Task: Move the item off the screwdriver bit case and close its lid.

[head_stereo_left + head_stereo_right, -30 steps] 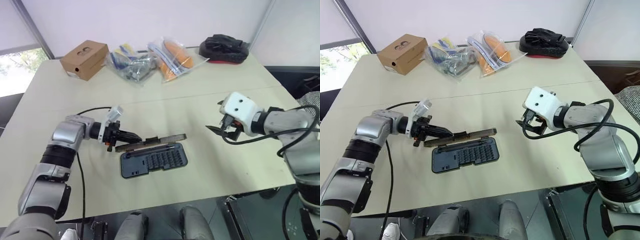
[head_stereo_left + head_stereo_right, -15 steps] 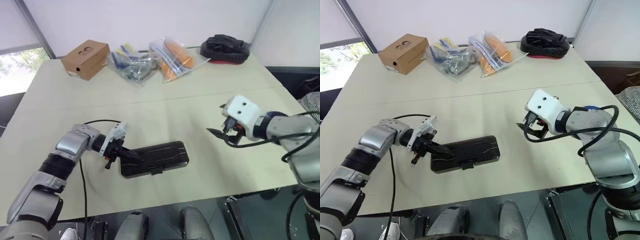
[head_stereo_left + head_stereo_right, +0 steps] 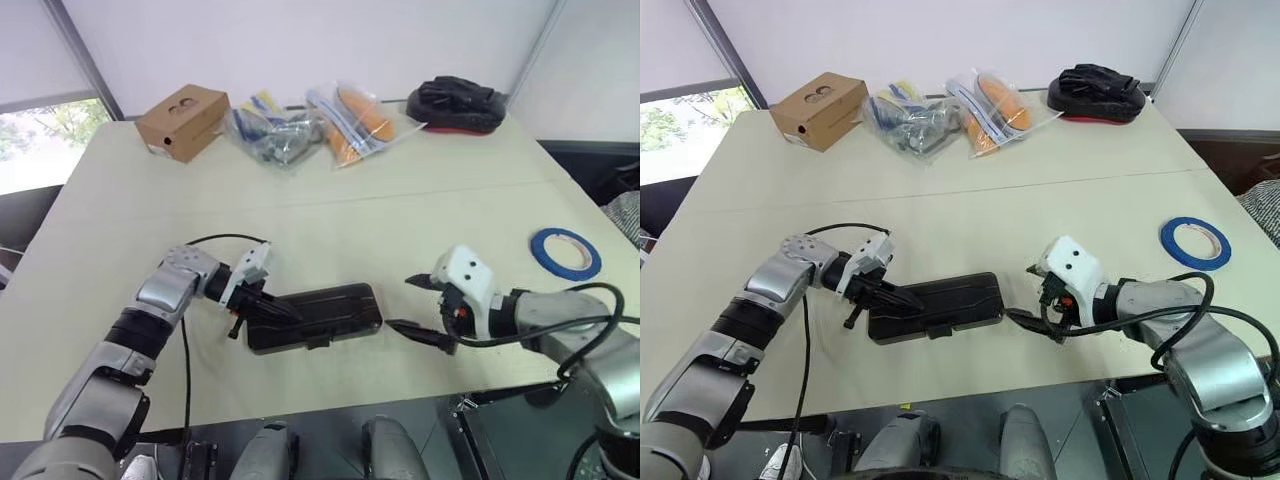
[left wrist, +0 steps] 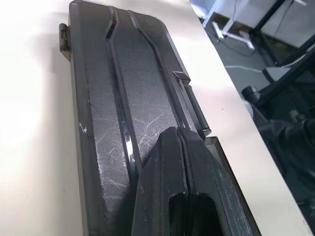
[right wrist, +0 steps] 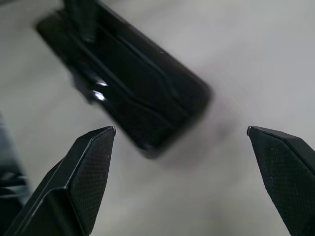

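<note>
The left pincer (image 4: pixel 179 147) has its two black fingers pressed together, tips resting on the 9 o'clock end of the screwdriver bit case (image 3: pixel 940 305). The case is a flat, rounded rectangle of black hard plastic. Its lid is down, ridged and finely scratched, with a latch tab on the near long edge. The right pincer (image 3: pixel 1023 293) stands spread wide and holds nothing. The case lies just beside it at its 9 o'clock, on the smooth beige table (image 3: pixel 970 210). A blue tape ring (image 3: pixel 1195 243) lies at the right pincer's 2 o'clock, well apart.
</note>
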Controlling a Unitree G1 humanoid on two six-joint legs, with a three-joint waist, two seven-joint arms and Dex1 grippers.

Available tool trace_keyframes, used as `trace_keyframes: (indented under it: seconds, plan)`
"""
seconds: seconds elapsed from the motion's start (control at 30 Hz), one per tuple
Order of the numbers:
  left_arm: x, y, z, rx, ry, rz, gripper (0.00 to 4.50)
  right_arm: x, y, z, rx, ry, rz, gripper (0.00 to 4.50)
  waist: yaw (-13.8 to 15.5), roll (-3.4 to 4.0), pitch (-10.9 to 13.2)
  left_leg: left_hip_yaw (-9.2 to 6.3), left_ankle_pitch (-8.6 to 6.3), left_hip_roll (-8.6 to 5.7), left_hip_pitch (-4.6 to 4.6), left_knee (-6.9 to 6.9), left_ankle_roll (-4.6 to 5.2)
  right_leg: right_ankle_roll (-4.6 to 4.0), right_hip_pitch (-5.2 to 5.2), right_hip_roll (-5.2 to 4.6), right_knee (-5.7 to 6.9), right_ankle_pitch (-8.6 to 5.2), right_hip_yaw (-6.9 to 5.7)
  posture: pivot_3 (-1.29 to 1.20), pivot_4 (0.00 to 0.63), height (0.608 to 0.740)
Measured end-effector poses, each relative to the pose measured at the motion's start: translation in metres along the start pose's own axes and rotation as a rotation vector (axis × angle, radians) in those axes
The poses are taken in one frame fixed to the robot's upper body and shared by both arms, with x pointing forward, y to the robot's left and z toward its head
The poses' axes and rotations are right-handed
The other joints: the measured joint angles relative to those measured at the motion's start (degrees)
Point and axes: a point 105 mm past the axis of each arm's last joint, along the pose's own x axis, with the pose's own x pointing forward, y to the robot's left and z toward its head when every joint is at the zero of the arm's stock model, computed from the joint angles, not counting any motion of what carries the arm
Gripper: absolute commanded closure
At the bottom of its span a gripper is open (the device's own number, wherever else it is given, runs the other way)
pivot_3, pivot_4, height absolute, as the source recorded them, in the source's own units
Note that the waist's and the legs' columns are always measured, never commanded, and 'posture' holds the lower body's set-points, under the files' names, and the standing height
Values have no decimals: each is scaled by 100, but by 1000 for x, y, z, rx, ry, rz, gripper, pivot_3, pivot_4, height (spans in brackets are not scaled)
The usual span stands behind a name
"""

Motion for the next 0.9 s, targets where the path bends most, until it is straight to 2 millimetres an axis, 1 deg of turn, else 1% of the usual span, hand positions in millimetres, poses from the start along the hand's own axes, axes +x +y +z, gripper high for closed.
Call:
trace_keyframes:
  seconds: [0.1,0.13,0.17,0.27,0.33,0.37,0.4,0.43,0.5,0.7,0.9]
  plan:
    - [-2,3,2,-24,-4,3,4500,3,9,0,27,-22,40,48,2,1,-1,-6,-2,1,1,1,3,1,4,2,-2,0,-3,0,150,740]
    - [-4,6,4,-49,-11,11,4500,4,9,-1,33,-21,40,552,6,0,-1,-8,-2,1,-1,2,3,1,4,2,-2,0,-6,0,150,740]
    - [-5,8,7,-60,-21,16,4500,5,10,-1,37,-24,40,776,4,0,-1,-9,-2,0,-4,3,3,1,2,2,-2,0,-6,0,150,740]
    - [-7,23,21,-149,-58,56,4500,11,17,2,64,-61,69,2263,4,-13,10,-17,-2,-1,-27,10,3,1,-14,5,-1,0,-16,0,150,740]
    - [-10,28,33,-155,-76,68,4500,13,24,4,65,-67,94,3335,-22,-16,14,-17,-1,-1,-36,10,2,1,-25,5,-2,0,-13,0,150,740]
    - [-12,32,41,-147,-92,77,4500,15,26,3,71,-66,101,3959,-24,-18,16,-16,3,-2,-37,9,-6,1,-26,5,-5,0,-13,0,150,740]
    - [-13,34,46,-141,-98,81,4500,16,27,3,74,-67,104,4443,-27,-18,16,-15,6,-2,-38,8,-11,2,-27,5,-8,0,-13,0,150,740]
    - [-14,36,51,-137,-103,85,4500,18,28,2,76,-64,110,4443,-32,-18,16,-14,5,-2,-38,6,-10,2,-28,5,-10,0,-12,0,150,740]
    - [-11,39,54,-131,-105,87,4500,23,34,0,79,-52,133,4443,-33,-17,16,-13,4,-1,-37,3,-9,2,-29,5,-12,0,-12,0,150,740]
    - [1,47,38,-133,-61,97,4500,40,54,-6,94,-30,209,4443,-22,-23,21,-13,3,-2,-40,4,-6,2,-30,5,-13,0,-11,0,150,740]
    - [13,50,32,-91,-22,98,4500,55,69,-13,96,9,264,4443,-18,-34,28,-14,3,-2,-42,6,-6,2,-31,5,-13,0,-12,0,150,740]
